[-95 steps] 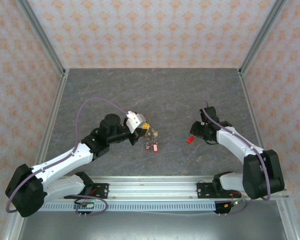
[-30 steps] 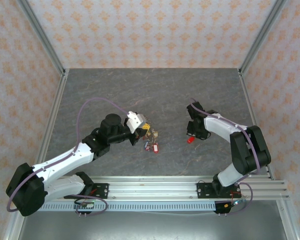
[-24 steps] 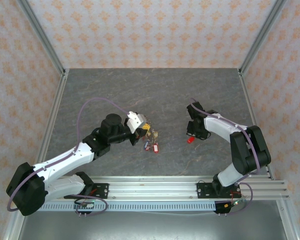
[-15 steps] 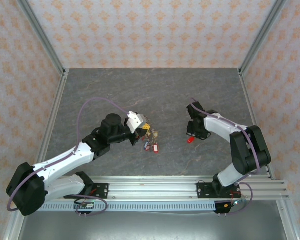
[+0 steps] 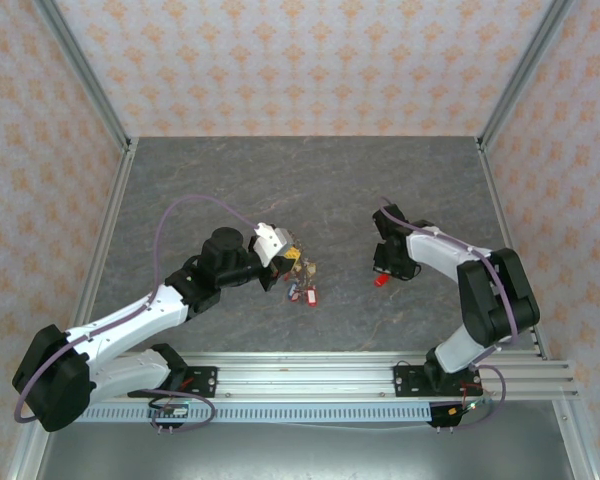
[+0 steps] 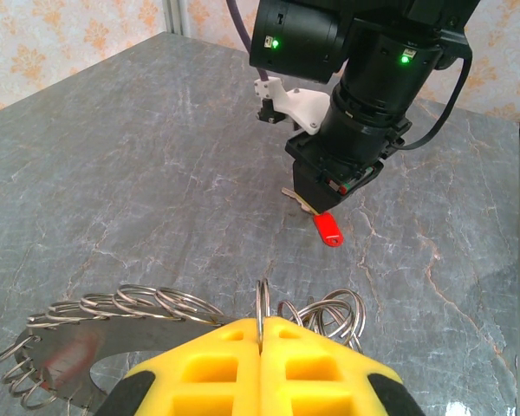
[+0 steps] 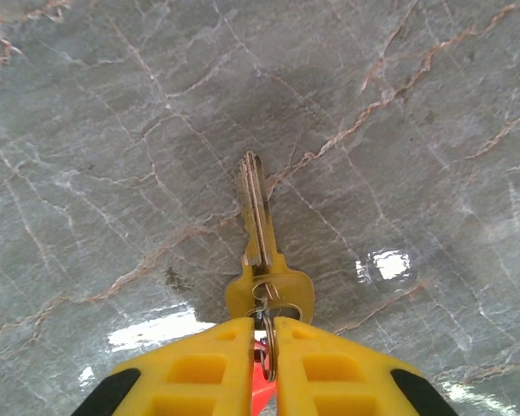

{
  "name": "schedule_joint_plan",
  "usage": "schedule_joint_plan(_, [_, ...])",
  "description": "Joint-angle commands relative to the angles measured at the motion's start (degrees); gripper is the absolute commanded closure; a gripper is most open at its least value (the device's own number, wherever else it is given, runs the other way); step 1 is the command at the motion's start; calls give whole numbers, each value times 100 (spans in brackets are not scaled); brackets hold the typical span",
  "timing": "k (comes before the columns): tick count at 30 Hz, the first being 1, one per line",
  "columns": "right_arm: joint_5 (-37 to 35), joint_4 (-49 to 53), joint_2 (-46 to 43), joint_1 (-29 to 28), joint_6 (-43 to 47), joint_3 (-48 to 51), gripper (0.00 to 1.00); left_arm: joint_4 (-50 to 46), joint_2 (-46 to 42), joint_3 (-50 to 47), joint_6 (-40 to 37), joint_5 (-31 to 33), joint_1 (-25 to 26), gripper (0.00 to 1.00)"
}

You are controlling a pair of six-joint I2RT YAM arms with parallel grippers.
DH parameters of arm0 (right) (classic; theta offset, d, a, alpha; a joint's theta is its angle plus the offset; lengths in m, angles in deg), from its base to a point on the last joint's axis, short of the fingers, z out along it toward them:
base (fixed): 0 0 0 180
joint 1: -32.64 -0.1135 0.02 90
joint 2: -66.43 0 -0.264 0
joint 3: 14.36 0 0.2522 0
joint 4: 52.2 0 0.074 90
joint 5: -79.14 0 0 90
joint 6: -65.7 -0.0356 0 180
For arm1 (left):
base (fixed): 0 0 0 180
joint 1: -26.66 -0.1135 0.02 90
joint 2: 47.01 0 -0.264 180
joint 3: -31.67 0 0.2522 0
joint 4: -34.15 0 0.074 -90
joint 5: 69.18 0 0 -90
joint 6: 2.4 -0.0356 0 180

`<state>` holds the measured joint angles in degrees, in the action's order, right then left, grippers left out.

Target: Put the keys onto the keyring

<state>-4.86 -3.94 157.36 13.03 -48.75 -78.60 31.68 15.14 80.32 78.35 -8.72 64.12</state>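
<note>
My left gripper (image 6: pixel 262 322) is shut on one thin split ring standing upright between its yellow fingertips. That ring belongs to the keyring (image 6: pixel 65 366), a flat grey disc with several small rings along its rim. In the top view the left gripper (image 5: pixel 284 257) holds the keyring (image 5: pixel 296 262) well above the table. Tagged keys (image 5: pixel 303 292), red and blue, hang or lie below it. My right gripper (image 7: pixel 263 322) is nearly shut around the small ring of a brass key (image 7: pixel 258 221) that points away from it. A red tag (image 7: pixel 260 386) shows under the fingers. From the left wrist view the right gripper (image 6: pixel 328 192) and its red tag (image 6: pixel 328 229) stand opposite.
The grey marbled tabletop (image 5: pixel 310 190) lies open between and behind the two arms. Metal frame posts (image 5: pixel 85 75) and patterned walls bound it on three sides. A rail (image 5: pixel 300 375) with the arm bases runs along the near edge.
Over the last second nothing has visibly moved. Before that, the right arm folded its elbow inwards and its gripper shifted slightly left, while the red tag kept about the same spot.
</note>
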Motion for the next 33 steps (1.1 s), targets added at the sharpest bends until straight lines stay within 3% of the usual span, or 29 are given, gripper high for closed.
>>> schedule_joint_plan(1, [-40,135,39,-33,-59,-15,88,225,-107,216,-15,-70,-36,100])
schedule_joint_plan(33, [24,50,-83,-31,-120,2,88,133,-133,263,-48,-78,-36,100])
